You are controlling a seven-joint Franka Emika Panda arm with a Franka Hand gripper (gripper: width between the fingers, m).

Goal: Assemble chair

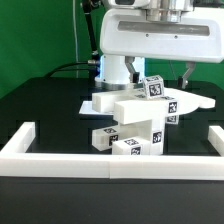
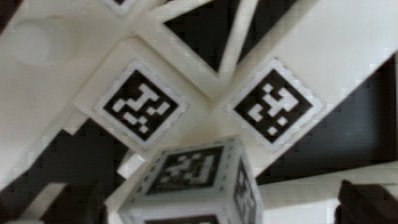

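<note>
- We see the chair parts (image 1: 135, 120) heaped approx. at the centre of the exterior view. They are white, blocky, hard-edged plastic w/ matte faces and carry small b/w square tags.
- A flat slab (image 1: 108, 101) lies at the heap's 10 o'clock. A short square-section bar (image 1: 104, 137) sticks out at the heap's 8 o'clock w/ a tag on its end face.
- A tagged block (image 1: 155, 88) tops the heap at its 1 o'clock, slightly tilted.
- The gripper (image 1: 162, 72) hangs at the heap's 12 o'clock, under the arm's broad, glossy white body. Its two dark fingers (image 1: 188, 71) are spread well apart, one on either side of the tagged block's top. They don't touch the block.
- The wrist view is blurred. It shows two diamond-turned tags (image 2: 143, 103) on angled white faces, plus a nearer cube-like end (image 2: 185, 176) w/ its own tag.
- The table (image 1: 40, 110) is smooth and black.
- A low, square-profile white border wall (image 1: 110, 160) runs along the exterior view's 6 o'clock and turns back at both ends.
- A green backdrop (image 1: 40, 30) sits at 10 o'clock.
</note>
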